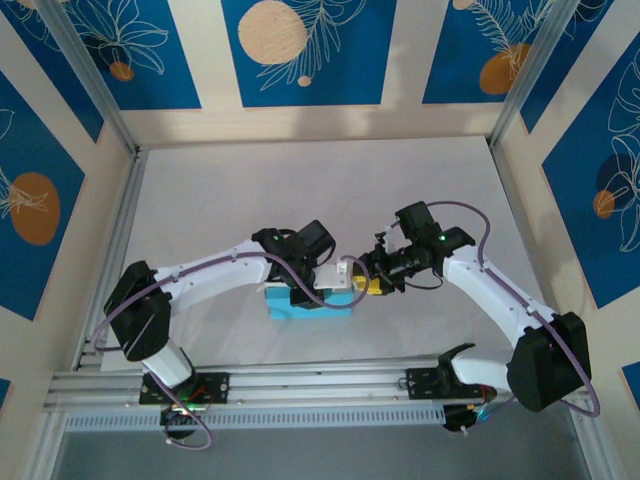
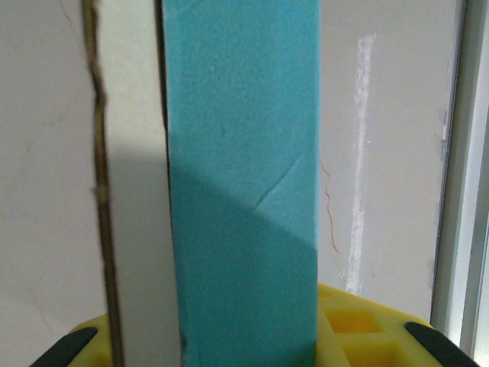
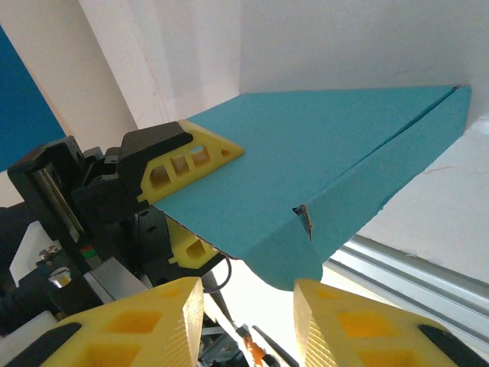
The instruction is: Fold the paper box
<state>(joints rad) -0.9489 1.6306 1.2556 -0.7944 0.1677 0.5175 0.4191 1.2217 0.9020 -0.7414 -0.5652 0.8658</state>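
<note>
Paper box (image 1: 300, 305): was midway along the near edge of the table (image 1: 300, 180).
Left gripper (image 3: 216, 201): pinched its blue panel.
Right gripper (image 3: 248, 306): fingers spread, box corner just beyond the tips.

The left arm (image 1: 215, 268) and the right arm (image 1: 495, 290) have white links and rounded black joint housings. A thin purple cable (image 1: 487, 232) follows each one. The right hand (image 3: 248, 321) has yellow fingers (image 3: 153, 321) with square hollows; the left hand (image 3: 218, 202) has the same.
</note>
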